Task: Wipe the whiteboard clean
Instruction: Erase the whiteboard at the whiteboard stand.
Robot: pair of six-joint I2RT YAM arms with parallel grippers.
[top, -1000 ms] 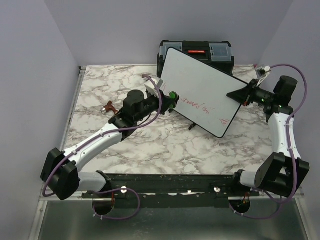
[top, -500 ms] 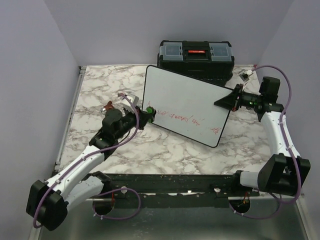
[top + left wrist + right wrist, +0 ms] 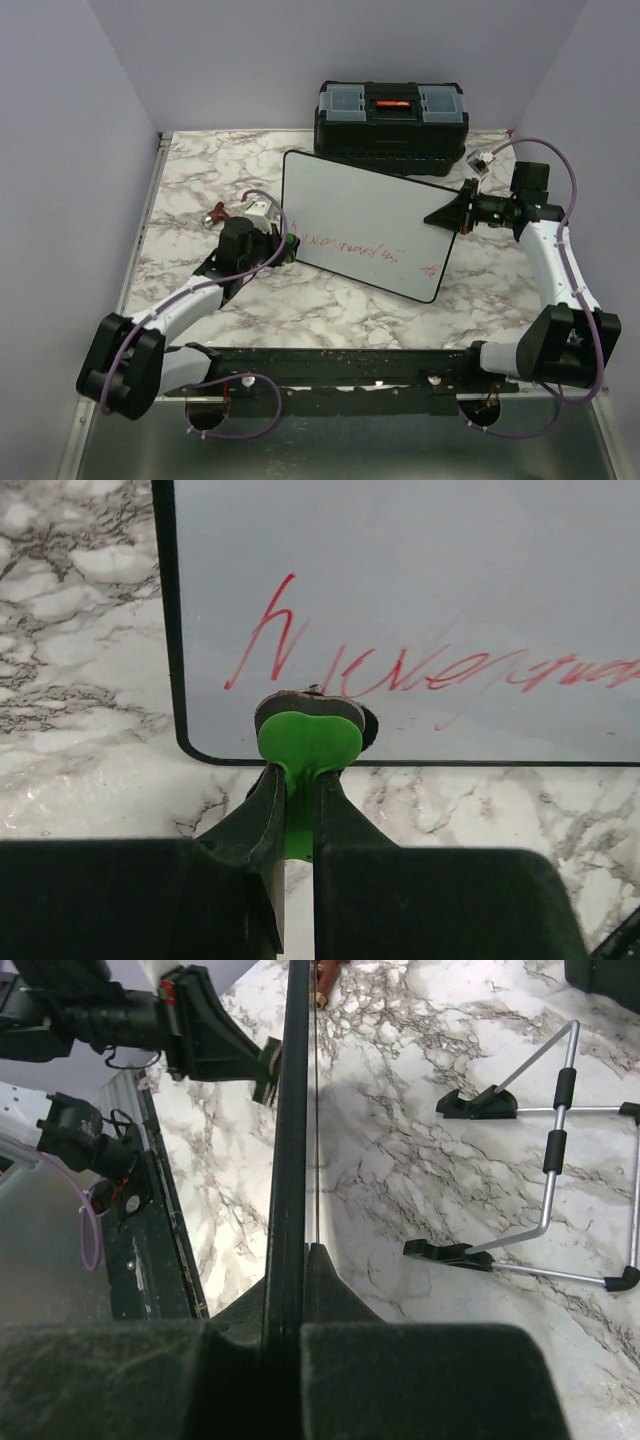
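**Eraser poised at the left end of the writing, board held by the other arm**

The left tool (image 3: 300, 780) is clenched on the stem of a green eraser (image 3: 308, 742). Its dark pad sits against the whiteboard (image 3: 370, 205) just inside the board's near-left corner. The red writing (image 3: 420, 670) begins directly beyond the pad and runs away to the tool's right, parallel to the board's near long edge.

The right tool (image 3: 292, 1285) is clamped on the board's right short edge and holds it over the middle of the desk (image 3: 200, 170), raised toward the far edge. Whether the near long edge rests on the desk cannot be told. The board's long axis runs left to right, with the right end slanted slightly toward the near edge.

The left arm is nearer the writing and carries the eraser, so the coming move is probably a sweep rightward along that line. The right tool's grip would brace the board against the push.

A black toolbox (image 3: 392, 112) stands at the far edge, just behind the board. A wire stand (image 3: 552, 1150) lies on the desk under the board. A small red-brown object (image 3: 215, 212) lies near the left edge, beside the left arm. None of these lies on the board's face along the line of writing.
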